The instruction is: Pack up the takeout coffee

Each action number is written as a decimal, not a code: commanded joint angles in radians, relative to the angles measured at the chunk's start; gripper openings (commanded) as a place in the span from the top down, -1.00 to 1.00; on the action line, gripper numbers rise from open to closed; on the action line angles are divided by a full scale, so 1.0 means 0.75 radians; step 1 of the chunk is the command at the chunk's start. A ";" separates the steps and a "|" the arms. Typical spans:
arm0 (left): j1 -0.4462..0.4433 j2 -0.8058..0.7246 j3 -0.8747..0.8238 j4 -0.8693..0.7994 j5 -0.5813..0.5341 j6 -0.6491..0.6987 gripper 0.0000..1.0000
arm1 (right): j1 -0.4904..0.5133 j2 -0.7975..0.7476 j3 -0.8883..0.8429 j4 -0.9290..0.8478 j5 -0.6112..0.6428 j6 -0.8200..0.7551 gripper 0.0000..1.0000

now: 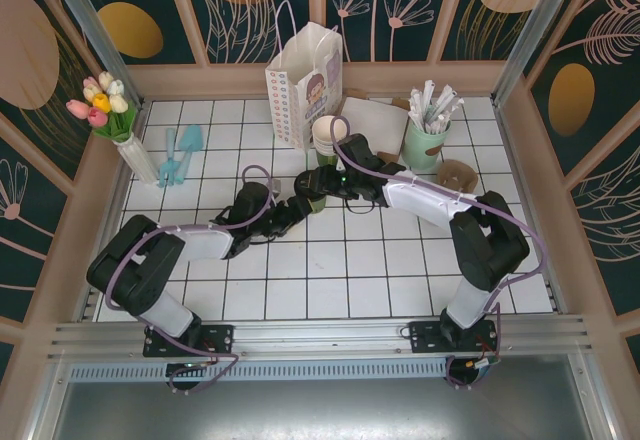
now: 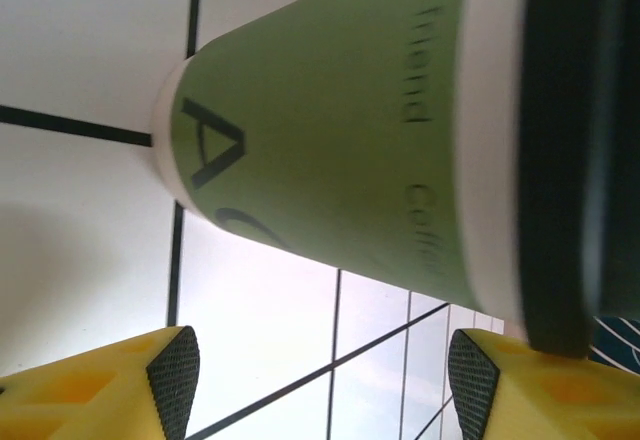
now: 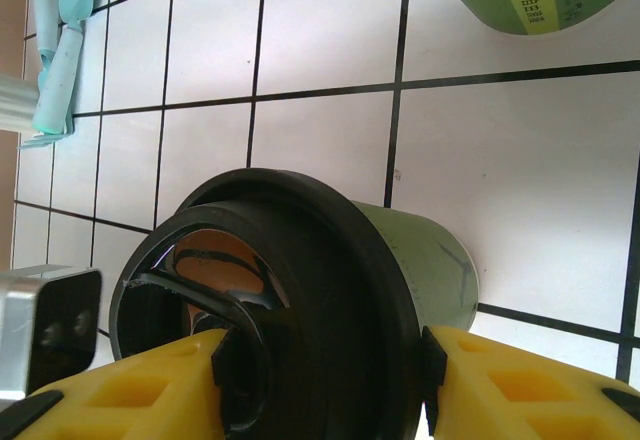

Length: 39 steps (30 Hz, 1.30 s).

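Observation:
The takeout coffee (image 1: 316,200) is a small dark-green paper cup (image 3: 425,260) with a black lid (image 3: 300,280), upright on the white tiles near the table's middle. My right gripper (image 3: 322,360) reaches over it from the right, its yellow fingers (image 3: 500,385) part open around the lid's rim; from above that gripper (image 1: 320,182) covers the top. My left gripper (image 2: 320,380) is open just left of the cup (image 2: 330,110), fingertips (image 2: 175,375) short of the wall with only tile between them; the top view puts this gripper (image 1: 297,207) at the cup's lower left.
The white paper bag (image 1: 305,80) stands open at the back centre, a stack of cream cups (image 1: 325,132) in front of it. A mint-green cup of straws (image 1: 425,140) is at back right. A tulip vase (image 1: 110,110) and teal utensils (image 1: 180,155) sit left.

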 commanded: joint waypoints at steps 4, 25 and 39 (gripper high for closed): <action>-0.004 -0.127 -0.040 -0.033 0.020 0.124 -0.45 | 0.032 0.072 -0.062 -0.170 0.026 -0.015 -0.03; 0.287 -0.099 0.601 -1.042 0.107 0.770 -0.27 | -0.029 0.140 0.114 -0.375 -0.139 -0.709 0.07; 0.317 0.158 0.742 -0.977 0.241 0.749 0.15 | -0.064 0.191 0.172 -0.395 -0.129 -0.664 0.08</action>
